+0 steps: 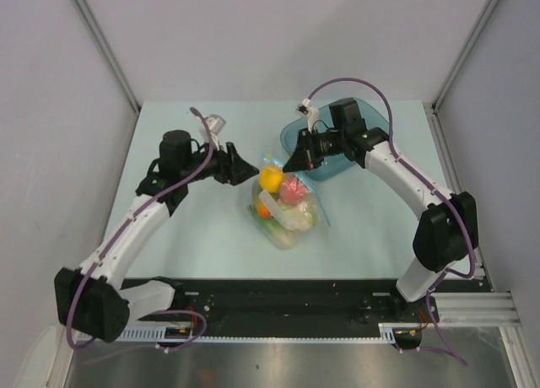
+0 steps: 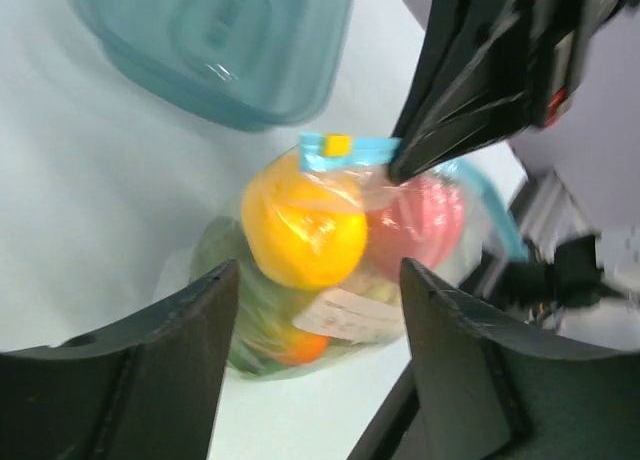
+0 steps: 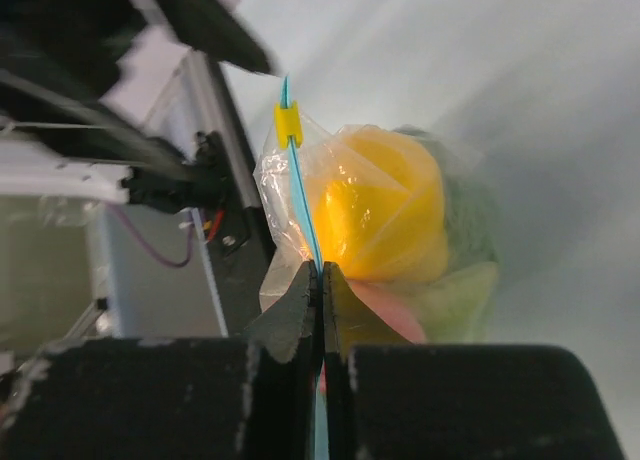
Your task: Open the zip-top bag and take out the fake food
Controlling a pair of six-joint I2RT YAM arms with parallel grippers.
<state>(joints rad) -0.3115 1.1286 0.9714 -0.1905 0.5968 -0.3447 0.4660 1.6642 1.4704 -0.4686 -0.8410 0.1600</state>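
- Location of zip-top bag (image 1: 284, 209)?
- Mid-table, between the two arms, held up off the pale table (image 1: 194, 232) by the right gripper. Mouth faces the far side. Teal tray (image 1: 291, 135) is just behind it, under the right arm.
- Right gripper (image 1: 293, 164)?
- Clenched on the light blue zip strip (image 3: 303, 195) at the bag's mouth, fingers pinched flat together on it. Yellow slider (image 3: 288, 123) sits further along the strip, outside the jaws.
- Left gripper (image 1: 251, 174)?
- Jaws released, spread wide, nothing between them. Tips are near the mouth on the bag's left side. Contact with the plastic: can't tell.
- Fake food (image 1: 278, 194)?
- All inside the bag. Yellow-orange round fruit (image 2: 305, 230) is up by the strip, red piece (image 2: 415, 225) beside it, green piece (image 2: 225, 260) lower down, blurred. White label (image 2: 345, 312) is on the bag face.
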